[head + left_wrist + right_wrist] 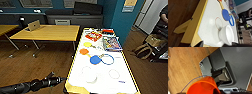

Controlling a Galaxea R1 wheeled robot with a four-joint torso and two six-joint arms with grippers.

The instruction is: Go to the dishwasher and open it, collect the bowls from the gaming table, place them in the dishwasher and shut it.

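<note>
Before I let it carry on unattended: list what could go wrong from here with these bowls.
1. The white bowl sits near the gaming table's end rim, close to the left claw; a clumsy approach could knock it off.
2. The blue paddle lies just beyond it and might get swept along.
3. The orange bowl is over the wood floor; its grip isn't visible, so it may drop.

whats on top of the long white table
On the gaming table: a white bowl, blue, orange and yellow round pieces, rings, colourful boxes at the far end. What lies under the boxes is hidden.
</note>
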